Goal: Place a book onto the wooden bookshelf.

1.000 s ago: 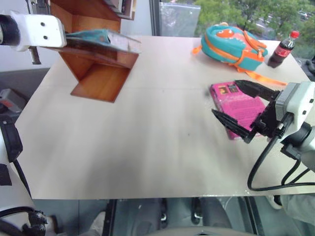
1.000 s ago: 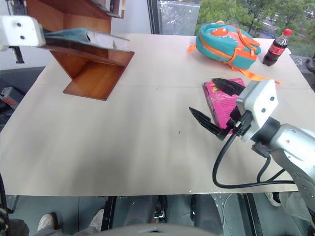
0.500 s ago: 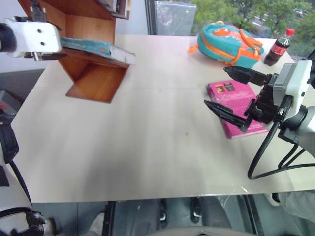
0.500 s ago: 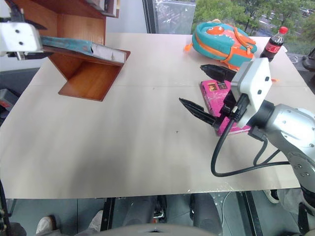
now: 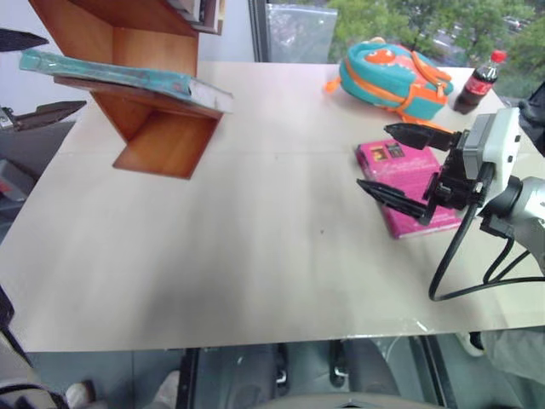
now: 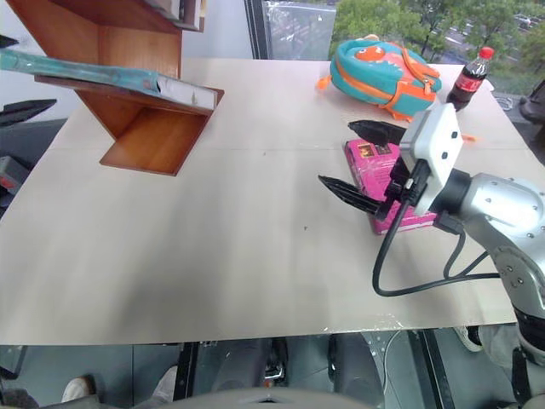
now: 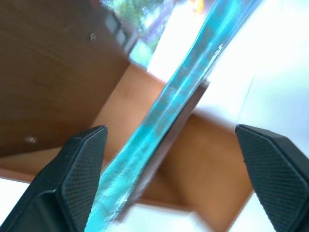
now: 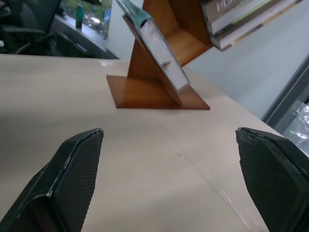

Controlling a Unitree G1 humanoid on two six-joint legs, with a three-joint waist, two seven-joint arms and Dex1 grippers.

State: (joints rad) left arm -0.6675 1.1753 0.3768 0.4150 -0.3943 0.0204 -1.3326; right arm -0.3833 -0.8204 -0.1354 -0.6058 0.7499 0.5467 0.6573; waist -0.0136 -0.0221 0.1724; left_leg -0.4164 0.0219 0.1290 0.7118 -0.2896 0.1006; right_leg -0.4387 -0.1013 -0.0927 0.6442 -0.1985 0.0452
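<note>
book (image 5: 119,77) lying flat on a slanted board of the shelf (image 5: 157,128), long axis running away from the left gripper (image 5: 30,77), whose spread fingers flank its near end, holding nothing. right gripper (image 5: 404,162) open, empty, well apart.

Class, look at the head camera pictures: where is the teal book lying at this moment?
The teal book lies on a slanted board of the wooden bookshelf at the table's far left, its end jutting past the board's edge, between the open left gripper's fingers.
</note>
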